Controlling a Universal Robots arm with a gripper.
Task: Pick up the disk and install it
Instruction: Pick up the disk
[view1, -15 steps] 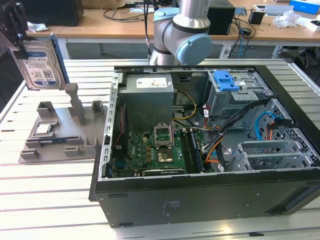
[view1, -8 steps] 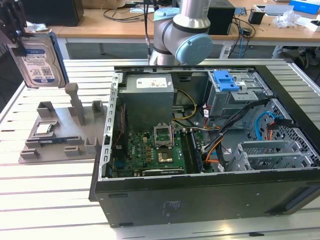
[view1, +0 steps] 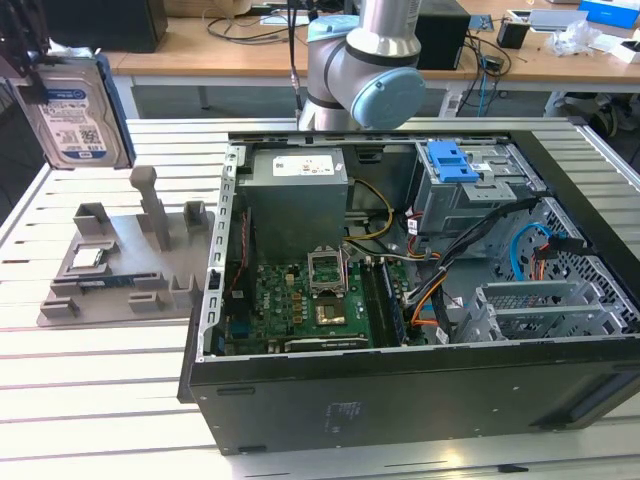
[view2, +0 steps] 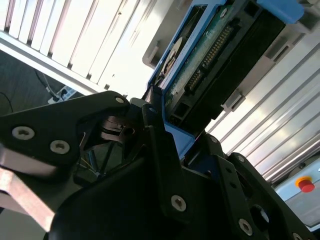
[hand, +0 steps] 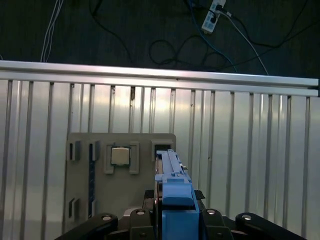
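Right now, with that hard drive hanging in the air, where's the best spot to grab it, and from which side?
At one end, on the blue carrier, pinching across its thin side, as the gripper does. The disk is flat and wide, so its broad faces offer parallel surfaces; coming from the end probably leaves its length free.

the disk (view1: 72, 105) is silver with a white-and-blue label and a blue frame. the fingers (view2: 161, 150) are black. the tabletop (view1: 100, 400) is pale silver, ribbed in parallel stripes. the fixture tray (view1: 110, 280) is grey, the computer case (view1: 400, 400) black, its motherboard (view1: 300, 300) green, the drive cage latch (view1: 452, 162) blue.
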